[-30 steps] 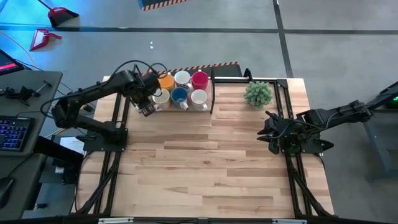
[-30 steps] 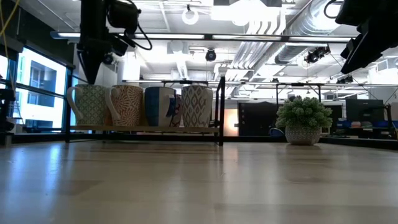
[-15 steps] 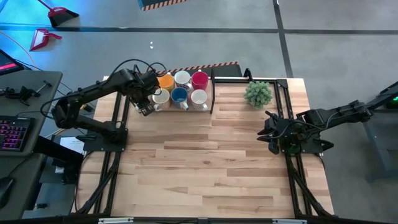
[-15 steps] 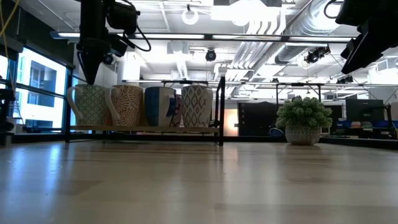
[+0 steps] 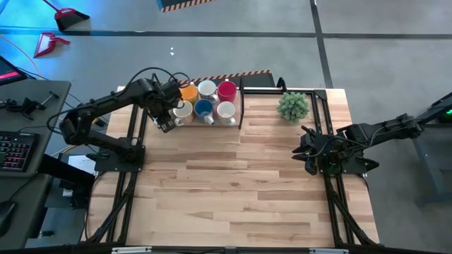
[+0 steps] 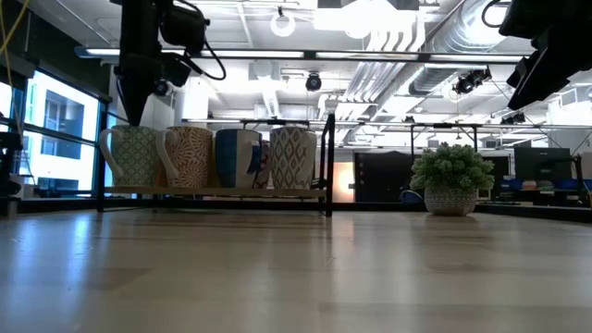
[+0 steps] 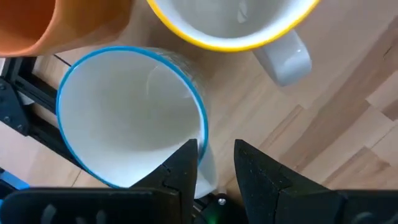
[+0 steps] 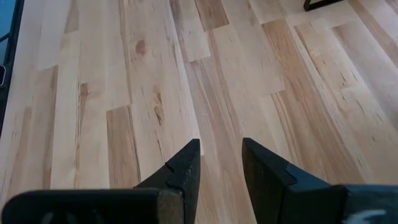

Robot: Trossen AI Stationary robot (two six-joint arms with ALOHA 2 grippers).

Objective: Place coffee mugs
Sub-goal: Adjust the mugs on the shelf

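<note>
Several coffee mugs stand upright in two rows on a low black rack [image 5: 242, 106] at the table's far left. The leftmost near-row mug is blue-rimmed and white inside [image 7: 124, 112], [image 6: 129, 155]. My left gripper [image 7: 216, 155], [image 6: 129, 118], [image 5: 167, 121] points down just over its rim, open, with one finger above the inside and one outside the wall. Beside this mug stand a yellow-rimmed mug [image 7: 236, 25], [image 5: 182, 109] and an orange one [image 7: 37, 25]. My right gripper [image 8: 221, 165], [image 5: 305, 152] waits open above bare wood at the table's right. My left gripper straddles the blue-rimmed mug's rim [image 7: 202, 140] from above, with a narrow gap between its fingers. Whether the inner finger [image 7: 186, 165] touches the rim I cannot tell. The mug stands on the rack's shelf.
A small green potted plant [image 5: 293, 106], [image 6: 450, 180] stands to the right of the rack. Black frame rails [image 5: 131, 141] run along both sides of the table. The wooden top [image 5: 233, 183] lies bare in the middle and near part.
</note>
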